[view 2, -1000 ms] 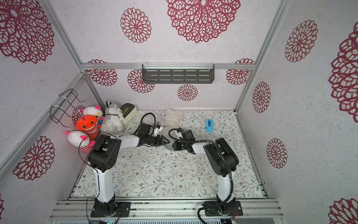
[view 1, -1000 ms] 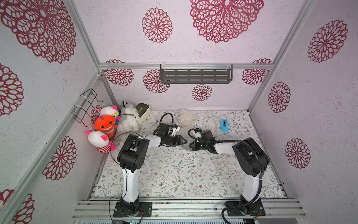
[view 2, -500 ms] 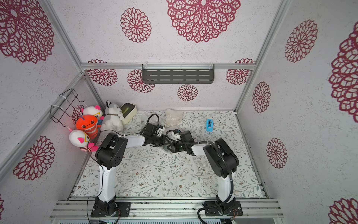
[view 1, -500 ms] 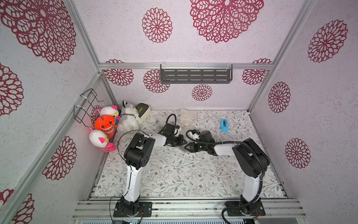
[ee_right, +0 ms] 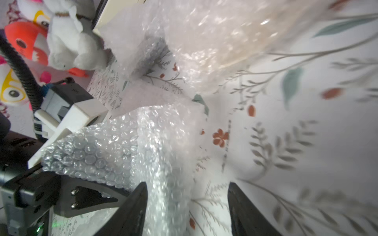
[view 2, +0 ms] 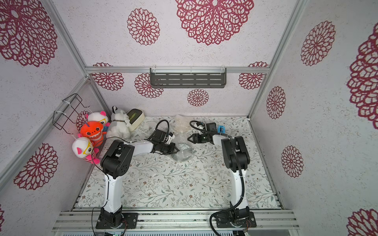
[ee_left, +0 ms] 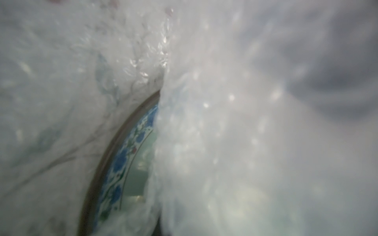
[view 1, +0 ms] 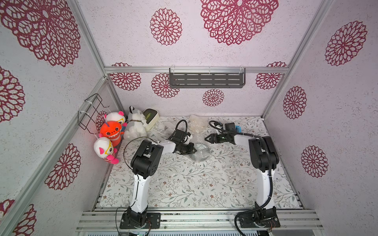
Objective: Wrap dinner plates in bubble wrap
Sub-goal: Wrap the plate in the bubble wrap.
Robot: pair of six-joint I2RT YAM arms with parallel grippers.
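Mid-table lies a crumpled bundle of clear bubble wrap (view 1: 201,152) (view 2: 182,152). My left gripper (view 1: 193,150) (view 2: 176,150) is shut on its left edge. The left wrist view is filled with bubble wrap (ee_left: 235,132), and through a gap shows the rim of a dinner plate (ee_left: 122,155), cream with blue floral marks. That gripper's fingers are hidden there. My right gripper (view 1: 206,139) (view 2: 189,139) (ee_right: 187,204) stands open just behind and right of the bundle. A loose strip of wrap (ee_right: 163,183) runs between its fingers. A second wrapped bundle (view 1: 196,122) lies near the back wall.
Plush toys (view 1: 111,130) and a cream box with a green top (view 1: 151,116) crowd the back left corner. A blue tape dispenser (view 1: 237,128) sits behind the right wrist. A wire rack (view 1: 91,112) hangs on the left wall and a grey shelf (view 1: 206,79) on the back wall.
The left gripper has closed on the bubble wrap. The right gripper has opened, let go of the wrap and drawn back toward the rear right.
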